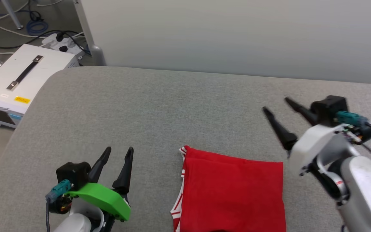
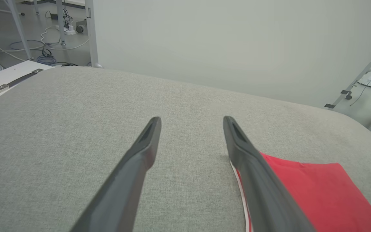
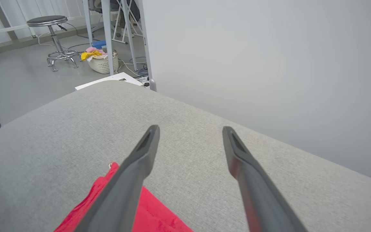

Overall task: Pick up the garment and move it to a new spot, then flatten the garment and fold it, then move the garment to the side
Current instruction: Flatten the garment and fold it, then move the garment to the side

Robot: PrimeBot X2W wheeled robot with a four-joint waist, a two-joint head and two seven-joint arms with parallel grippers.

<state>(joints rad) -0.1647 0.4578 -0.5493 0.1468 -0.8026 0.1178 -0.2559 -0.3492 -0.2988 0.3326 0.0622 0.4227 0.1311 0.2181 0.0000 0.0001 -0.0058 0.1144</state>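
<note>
The garment [image 1: 232,190] lies folded into a red rectangle on the grey table, near the front edge, with red-and-white striped trim along its left side. Its lettering is hidden. My left gripper [image 1: 118,150] stands open to the left of it, apart from the cloth, fingers pointing away from me. My right gripper [image 1: 276,105] hovers open beyond the garment's right corner, nothing between its fingers. The left wrist view shows the garment [image 2: 314,190] behind the right finger; in the right wrist view the garment [image 3: 153,216] lies under the left finger.
The grey padded table [image 1: 159,106] reaches back to a pale wall panel [image 1: 237,35]. A white box with a black handle [image 1: 21,80] sits on the floor off the table's left edge, with cables and a power strip [image 1: 60,43] behind it.
</note>
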